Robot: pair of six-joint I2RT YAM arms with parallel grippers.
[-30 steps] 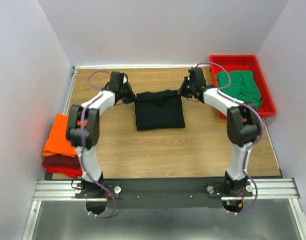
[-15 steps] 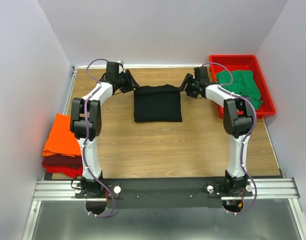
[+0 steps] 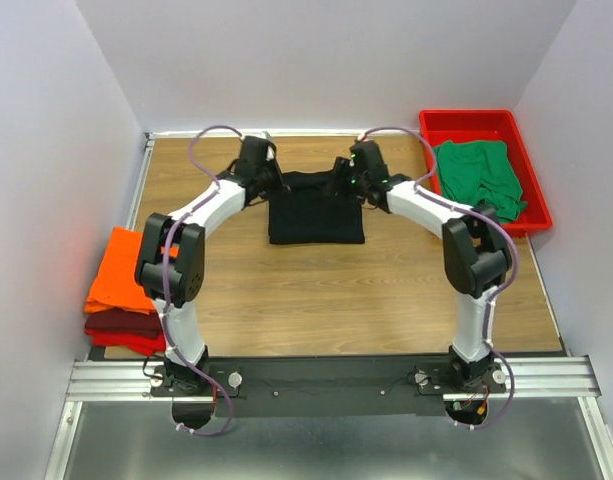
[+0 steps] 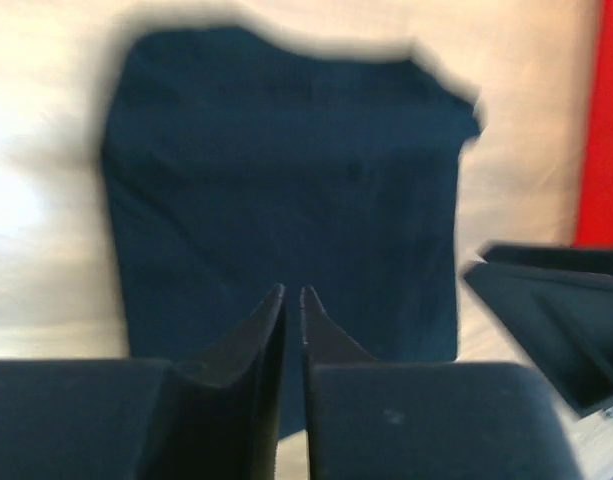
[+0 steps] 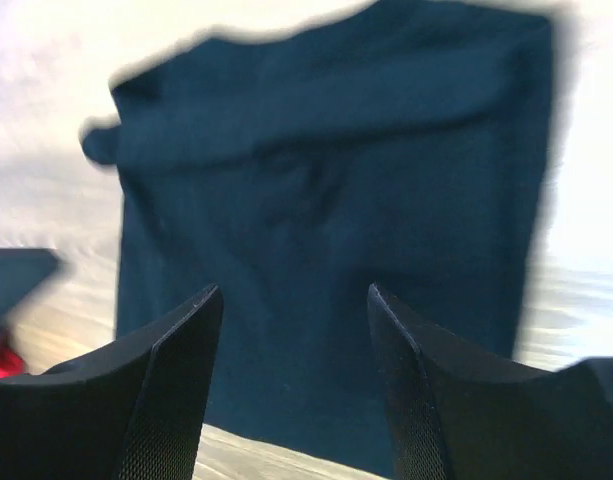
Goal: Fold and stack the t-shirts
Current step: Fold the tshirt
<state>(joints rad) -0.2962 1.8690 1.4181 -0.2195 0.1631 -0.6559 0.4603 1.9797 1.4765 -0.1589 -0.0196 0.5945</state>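
Note:
The black t-shirt [image 3: 316, 215] lies folded into a rectangle at the back middle of the table. It fills both wrist views [image 4: 286, 170] [image 5: 336, 170]. My left gripper [image 3: 276, 185] hovers over its far left corner, the jaws [image 4: 293, 290] shut to a thin slit with no cloth between them. Over the far right corner, my right gripper [image 3: 344, 183] stands open [image 5: 294, 288], empty, the shirt below it. An orange t-shirt [image 3: 121, 270] rests folded on a dark red one [image 3: 121, 325] at the left edge. A green t-shirt [image 3: 476, 172] lies crumpled in the tray.
The red plastic tray [image 3: 486, 122] sits at the back right corner, and its red edge [image 4: 601, 120] shows in the left wrist view. White walls close in the table on three sides. Bare wood [image 3: 316, 290] lies in front of the black shirt.
Both grippers swung inward from beside the black shirt's far corners to over them. The right jaws opened; the left jaws opened, then closed again. The shirt ended slightly farther back.

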